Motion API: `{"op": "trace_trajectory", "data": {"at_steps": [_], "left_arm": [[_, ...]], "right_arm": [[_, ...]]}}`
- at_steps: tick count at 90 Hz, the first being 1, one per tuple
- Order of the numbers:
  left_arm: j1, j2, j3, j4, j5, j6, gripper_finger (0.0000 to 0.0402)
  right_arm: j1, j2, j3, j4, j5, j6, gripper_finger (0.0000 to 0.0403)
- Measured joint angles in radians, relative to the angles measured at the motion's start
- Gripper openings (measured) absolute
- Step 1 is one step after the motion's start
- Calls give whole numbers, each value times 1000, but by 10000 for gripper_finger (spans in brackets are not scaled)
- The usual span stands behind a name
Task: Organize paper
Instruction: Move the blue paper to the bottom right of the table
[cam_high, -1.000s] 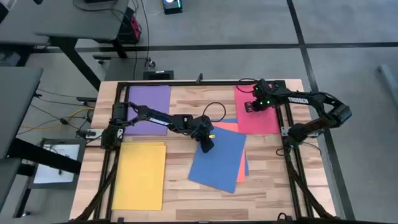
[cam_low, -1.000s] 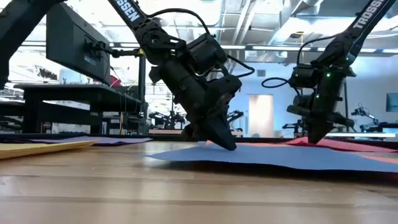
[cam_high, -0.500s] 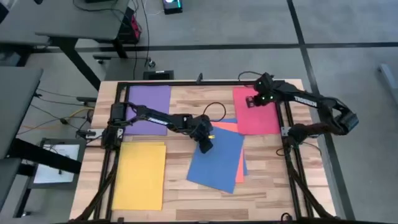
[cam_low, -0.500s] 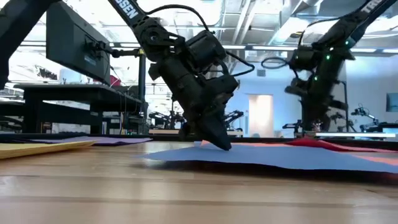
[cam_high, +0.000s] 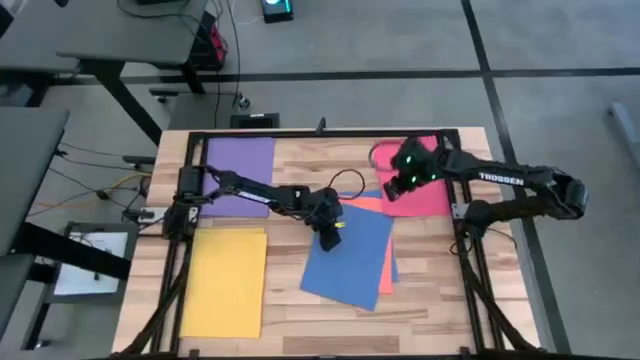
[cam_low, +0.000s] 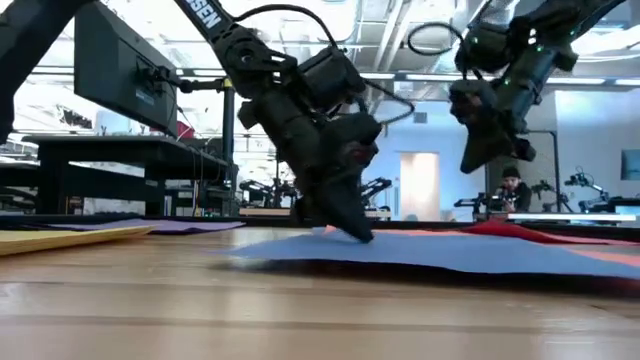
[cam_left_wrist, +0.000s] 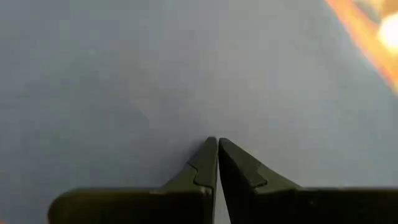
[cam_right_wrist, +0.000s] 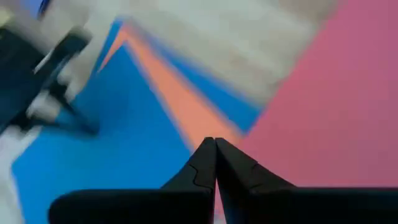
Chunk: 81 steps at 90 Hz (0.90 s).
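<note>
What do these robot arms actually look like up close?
Both arms are dark, nearly black, built of jointed segments with white TROSSEN lettering. Black cables loop beside each. The left gripper and right gripper each end in two dark, tapered, pointed fingers. Small green lights glow near the right arm's wrist.
</note>
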Motion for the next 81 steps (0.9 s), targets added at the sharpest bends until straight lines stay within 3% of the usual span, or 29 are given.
{"op": "trace_trajectory", "data": {"at_steps": [23, 34, 54, 72, 81], "left_arm": [[-21, -23, 4, -301, -48, 110, 0], [-24, -75, 0, -306, -50, 136, 0], [-24, -211, -3, -310, -70, 218, 0], [-41, -187, -3, -309, -65, 312, 0], [-61, -146, -3, -325, -61, 356, 0]], "right_arm": [[282, 126, 0, 95, 20, 218, 0], [372, 196, 0, 152, 37, 369, 0], [531, 242, 0, 211, 50, 792, 5], [702, 337, 1, 554, 254, 1116, 56], [746, 444, 1, 688, 278, 1225, 83]]}}
